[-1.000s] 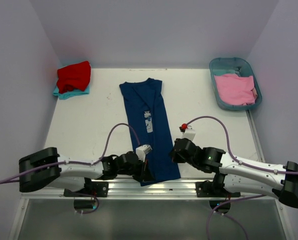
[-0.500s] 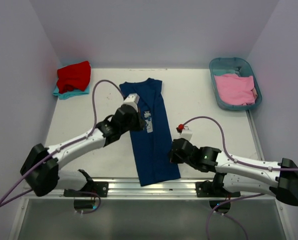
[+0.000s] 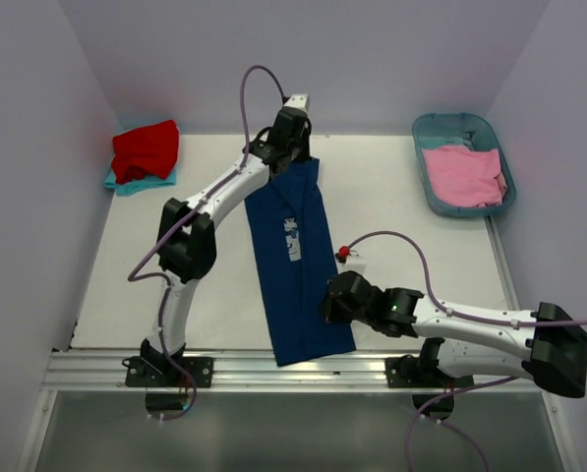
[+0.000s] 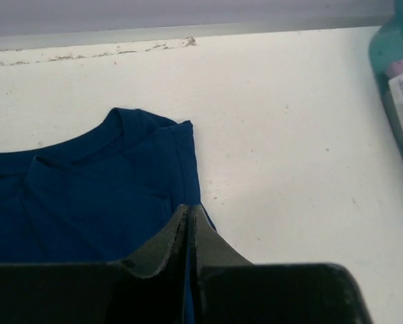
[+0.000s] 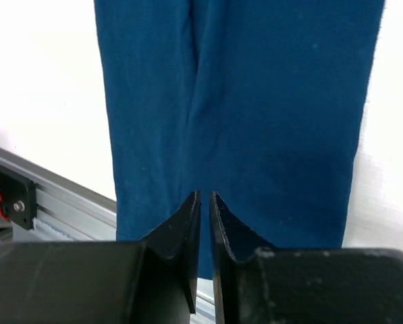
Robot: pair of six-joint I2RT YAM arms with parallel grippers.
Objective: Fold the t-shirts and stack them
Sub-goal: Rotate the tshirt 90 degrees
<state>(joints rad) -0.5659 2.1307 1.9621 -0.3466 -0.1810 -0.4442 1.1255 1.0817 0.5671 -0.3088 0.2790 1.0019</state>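
1. From above: the left gripper [image 3: 291,152] has swept from the near hem to the collar of the navy shirt [image 3: 298,265], still lying long in the middle of the table [image 3: 401,216] — smoothed, we judge, not folded
2. Left wrist: its fingers [image 4: 164,243] are pressed together by the shoulder; whether they pinch cloth, we cannot tell
3. Right wrist: the right gripper [image 5: 204,197] has just parted a crack over the hem
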